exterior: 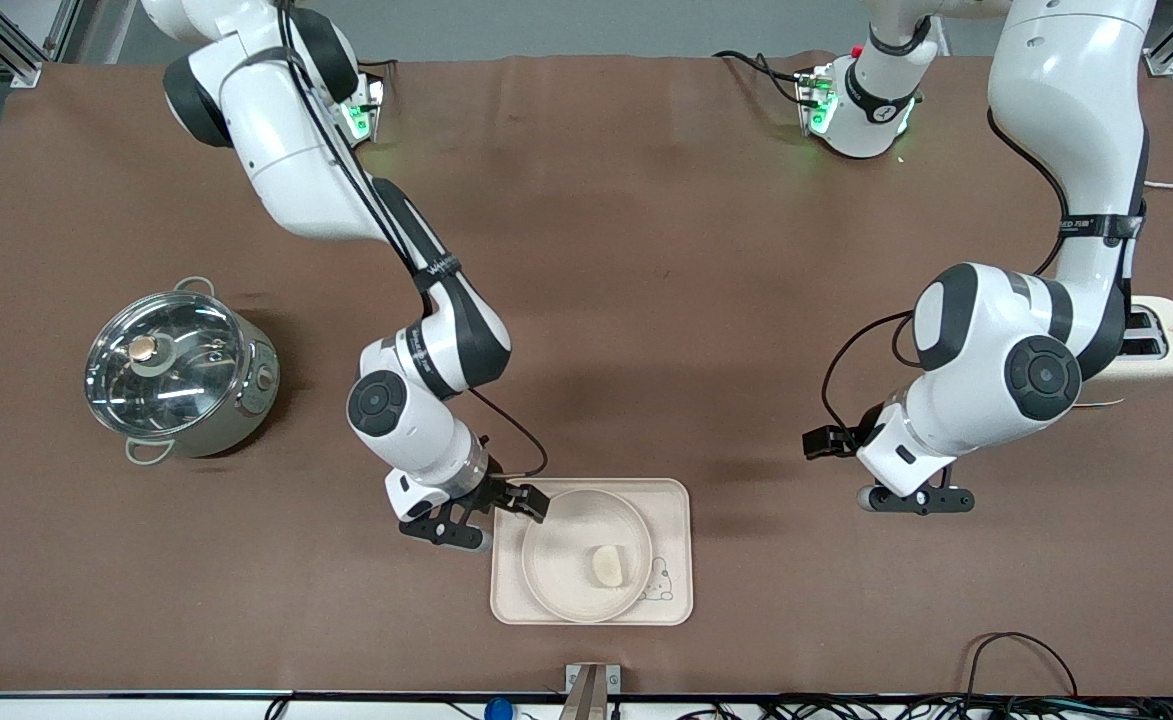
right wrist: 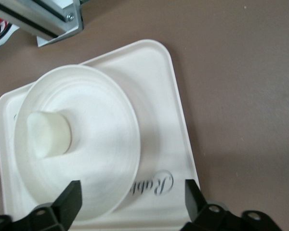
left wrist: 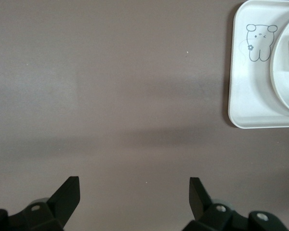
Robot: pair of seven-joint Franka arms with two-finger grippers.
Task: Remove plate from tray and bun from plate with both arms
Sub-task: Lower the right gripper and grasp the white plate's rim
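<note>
- Plate (exterior: pixel 586 555) sits on the tray (exterior: pixel 671 500), bun (exterior: pixel 607 565) in it, just beside the right tool (exterior: pixel 491 515), whose fingers stand wide, holding nothing.
- Left tool (exterior: pixel 916 500) hangs wide over bare bench (exterior: pixel 746 300), well apart from the tray.

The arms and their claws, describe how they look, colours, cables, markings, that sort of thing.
Both arms are glossy white with rounded shells and black bands at the joints. The right arm has a thin black cable running along it and small lettering on a black band. The left arm has a black strap with lettering and a looping black cable. The right claw and the left claw are black, each with two angular fingers.
</note>
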